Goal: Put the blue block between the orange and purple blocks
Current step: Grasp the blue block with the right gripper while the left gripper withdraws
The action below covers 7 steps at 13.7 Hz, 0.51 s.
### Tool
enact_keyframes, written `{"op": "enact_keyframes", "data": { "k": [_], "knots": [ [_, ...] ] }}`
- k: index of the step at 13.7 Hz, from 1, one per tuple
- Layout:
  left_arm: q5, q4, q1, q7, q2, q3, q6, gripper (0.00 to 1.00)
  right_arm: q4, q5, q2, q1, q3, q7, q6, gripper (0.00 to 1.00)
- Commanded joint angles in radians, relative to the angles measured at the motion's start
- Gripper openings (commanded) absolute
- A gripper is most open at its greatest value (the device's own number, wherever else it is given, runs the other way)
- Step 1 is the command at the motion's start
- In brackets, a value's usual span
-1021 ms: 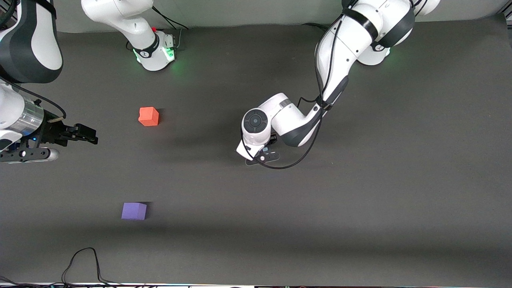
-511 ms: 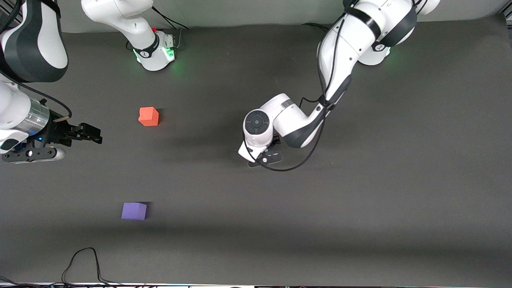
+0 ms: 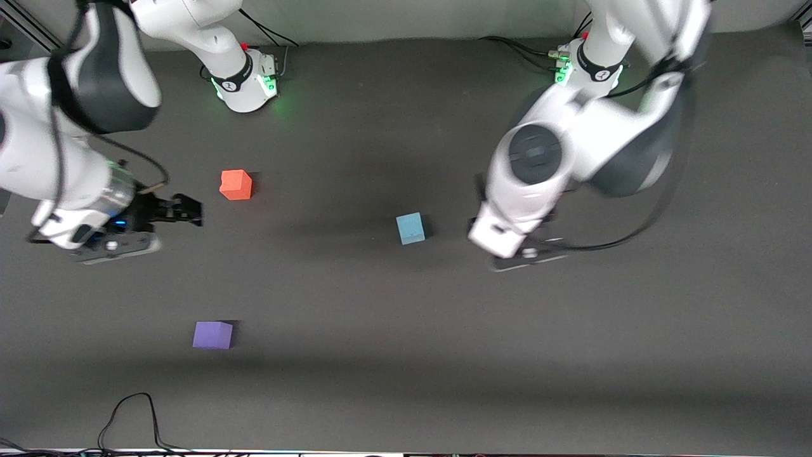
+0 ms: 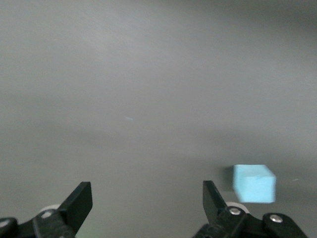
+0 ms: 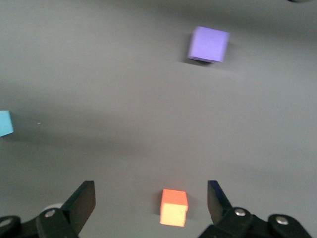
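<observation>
On the dark table [image 3: 634, 355], seen from the front camera: blue block [image 3: 410, 228] resting alone near the middle, upright, touched by nothing. Orange block [image 3: 235, 185] toward the right arm's end, farther from the camera than the blue one; purple block [image 3: 212, 334] also toward that end, nearest the camera of the three. All three well apart, so blue not between the other two. Left gripper [image 3: 521, 255] up over bare table just beside the blue block, toward the left arm's end, mostly hidden under the wrist. Right gripper [image 3: 184, 210] over the table near the orange block, slightly nearer the camera than it, dark fingers pointing toward the middle. Black cable [image 3: 136, 412] looping at the table edge nearest the camera.

From the left wrist camera: left gripper [image 4: 147, 202] with jaws spread wide, nothing between the fingers [image 4: 79, 201], only grey table [image 4: 148, 89] under them. Blue block [image 4: 254, 183] sitting on the table just outside one finger, not touching it.

From the right wrist camera: right gripper [image 5: 151, 201] likewise wide and empty. Orange block [image 5: 174, 207] on the table [image 5: 124, 99] below, in the gap between the fingers [image 5: 81, 201] without contact. Purple block [image 5: 208, 44] farther off, blue block [image 5: 5, 123] cut by the picture's edge
</observation>
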Motion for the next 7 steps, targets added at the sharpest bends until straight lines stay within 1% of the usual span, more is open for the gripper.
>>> {"op": "enact_keyframes", "data": {
  "k": [1,2,3,5,6,7],
  "knots": [
    [-0.038,-0.222,0.183,0.239,-0.185,-0.01,0.022,0.99,0.119,0.071,0.089,0.09,-0.007,0.005,-0.006,1.0],
    [-0.052,-0.248,0.251,0.325,-0.222,-0.008,0.007,0.99,0.159,0.12,0.127,0.123,-0.007,0.006,-0.006,1.0],
    [-0.063,-0.253,0.315,0.4,-0.237,-0.007,-0.025,0.99,0.199,0.173,0.172,0.15,-0.007,0.006,-0.006,1.0],
    [-0.063,-0.253,0.408,0.494,-0.271,-0.002,-0.059,1.0,0.306,0.275,0.291,0.196,-0.007,0.049,-0.005,1.0],
    [-0.063,-0.253,0.448,0.548,-0.293,-0.001,-0.075,1.0,0.359,0.293,0.352,0.216,-0.007,0.09,-0.005,1.0],
    [-0.063,-0.254,0.481,0.603,-0.305,0.001,-0.084,1.0,0.412,0.293,0.414,0.245,-0.001,0.138,-0.002,1.0]
  ]
}}
